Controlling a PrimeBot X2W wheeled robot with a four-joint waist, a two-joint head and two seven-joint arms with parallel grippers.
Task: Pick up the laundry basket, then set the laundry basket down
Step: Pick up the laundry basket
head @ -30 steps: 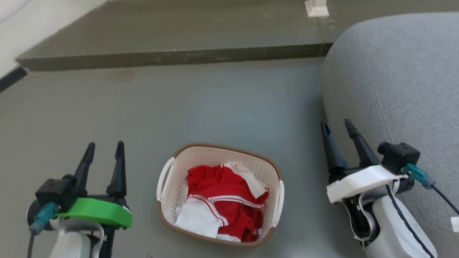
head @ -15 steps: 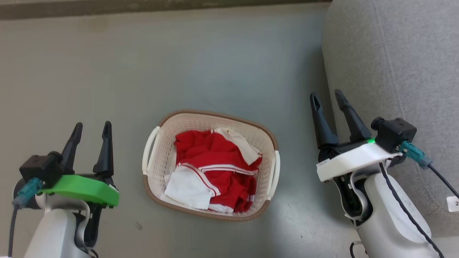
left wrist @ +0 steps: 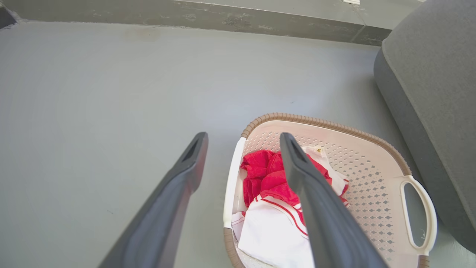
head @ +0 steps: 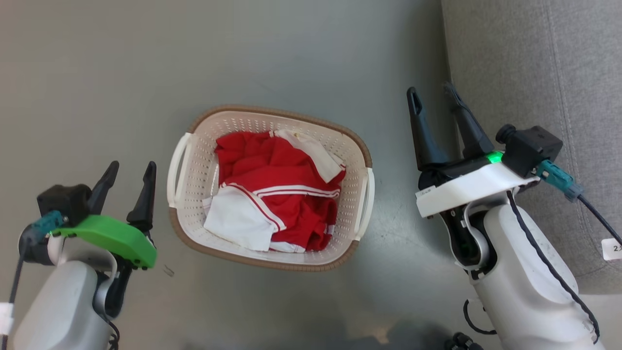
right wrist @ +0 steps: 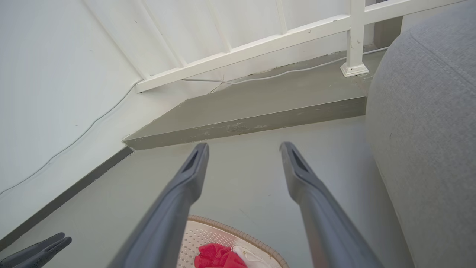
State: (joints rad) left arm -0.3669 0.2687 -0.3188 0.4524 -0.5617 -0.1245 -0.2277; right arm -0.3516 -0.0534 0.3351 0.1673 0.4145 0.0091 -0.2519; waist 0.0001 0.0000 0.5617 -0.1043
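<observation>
Laundry basket [head: 194, 167] sits on the grey floor [head: 97, 73], centre of the head view, upright, not lifted by either arm. Red and white clothes [head: 277, 194] are bunched inside, below the brown rim. White side handles: one on the left [head: 176, 163], one on the right [head: 367, 204]. Left gripper [head: 132, 166] is just left of the basket near the left handle, fingers spread, nothing between them, no contact with the basket. In the left wrist view one finger overlaps the floor and the other overlaps the middle of the basket and the clothes. Right gripper [head: 430, 90] is to the right of the basket, well apart from the right handle, fingers spread and empty, tips up against the edge of the grey sofa [head: 534, 73] in the picture. Right wrist view: a raised step [right wrist: 241, 111] far across the floor, a white railing [right wrist: 297, 33] behind it, and the basket's far rim at the bottom edge.
</observation>
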